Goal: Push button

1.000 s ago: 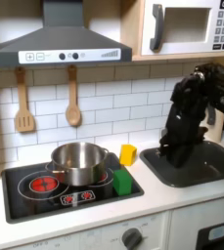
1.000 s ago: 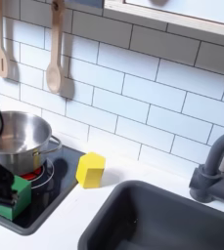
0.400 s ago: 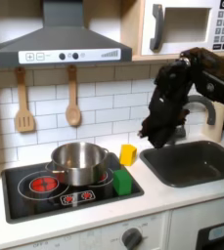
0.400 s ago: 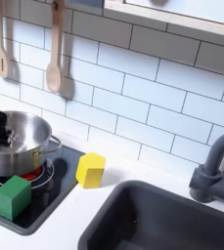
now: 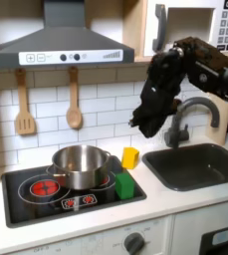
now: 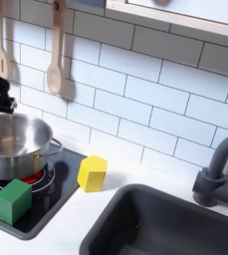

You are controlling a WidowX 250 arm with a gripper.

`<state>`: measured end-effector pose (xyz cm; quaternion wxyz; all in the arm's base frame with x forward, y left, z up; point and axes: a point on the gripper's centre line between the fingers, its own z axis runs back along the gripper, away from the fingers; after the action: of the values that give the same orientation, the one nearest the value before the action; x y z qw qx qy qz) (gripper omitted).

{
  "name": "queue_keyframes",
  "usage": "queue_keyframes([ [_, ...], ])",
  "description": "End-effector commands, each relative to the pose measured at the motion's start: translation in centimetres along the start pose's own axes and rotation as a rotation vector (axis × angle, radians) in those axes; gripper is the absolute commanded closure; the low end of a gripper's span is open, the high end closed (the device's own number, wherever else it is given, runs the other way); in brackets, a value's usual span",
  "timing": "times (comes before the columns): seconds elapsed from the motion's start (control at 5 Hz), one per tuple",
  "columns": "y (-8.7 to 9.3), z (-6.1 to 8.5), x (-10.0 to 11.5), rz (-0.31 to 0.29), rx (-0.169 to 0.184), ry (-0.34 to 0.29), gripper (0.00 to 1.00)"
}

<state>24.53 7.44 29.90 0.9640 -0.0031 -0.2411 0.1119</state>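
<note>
Hand (image 5: 142, 127) hangs above desk between pot (image 5: 81, 164) and faucet (image 5: 190, 115); fingers' state cannot tell. Likely target: red buttons (image 5: 79, 201) at stove's (image 5: 26, 204) front edge. Small, rigid, shallow travel; needs a light downward fingertip press, no grasp.

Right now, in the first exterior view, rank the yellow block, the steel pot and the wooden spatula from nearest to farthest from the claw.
1. Yellow block: just below the claw, by the backsplash.
2. Steel pot: on the stove, further towards the first exterior view's left.
3. Wooden spatula: hanging far left.
</note>
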Motion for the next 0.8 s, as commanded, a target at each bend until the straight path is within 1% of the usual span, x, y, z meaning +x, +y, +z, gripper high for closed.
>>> queue_keyframes([
  [0.0,0.7,0.5,2.5,0.01,0.007,-0.07,1.0],
  [0.2,1.3,0.5,3.8,0.014,0.016,-0.092,1.0],
  [0.4,2.0,0.3,4.8,0.024,0.015,-0.11,1.0],
  [0.6,2.5,0.5,6.1,0.036,0.02,-0.139,1.0],
])
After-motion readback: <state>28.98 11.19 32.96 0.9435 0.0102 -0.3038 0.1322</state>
